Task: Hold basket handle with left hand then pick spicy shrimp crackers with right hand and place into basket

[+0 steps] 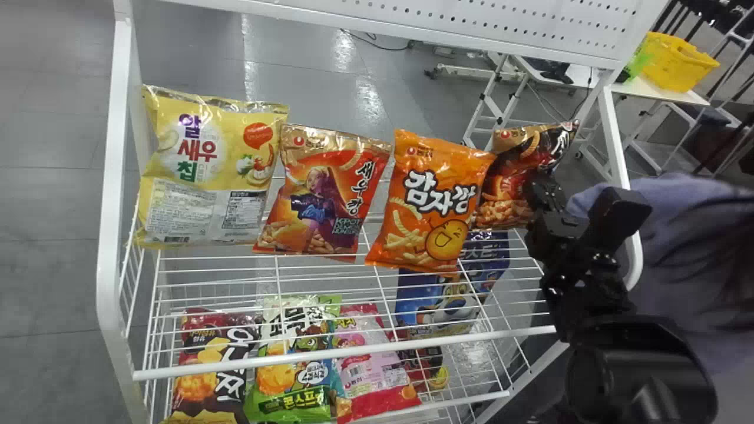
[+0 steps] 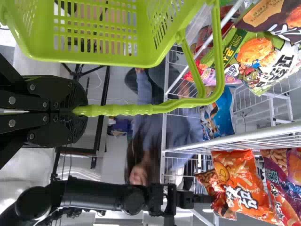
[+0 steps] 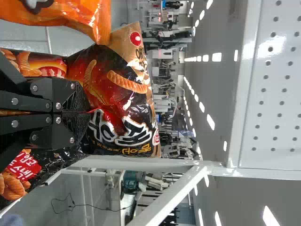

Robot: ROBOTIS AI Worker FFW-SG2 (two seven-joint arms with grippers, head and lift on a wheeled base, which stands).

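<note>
For the pick, with handle (image 2: 131, 110) clasped by left gripper (image 2: 80, 111), crackers (image 3: 120, 92) pinched by right gripper (image 3: 86, 112) must be lifted off the shelf (image 1: 265, 361)'s right edge.

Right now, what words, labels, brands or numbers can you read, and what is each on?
"알새우칩": yellow bag.
"새우깡": red bag beside it.
"KPOP": same red bag.
"감자깡": orange bag.
"콘스프": green bag.
On the dark bag in the right pincer, and elsewhere, print is too small, crumpled or hidden to read.
</note>
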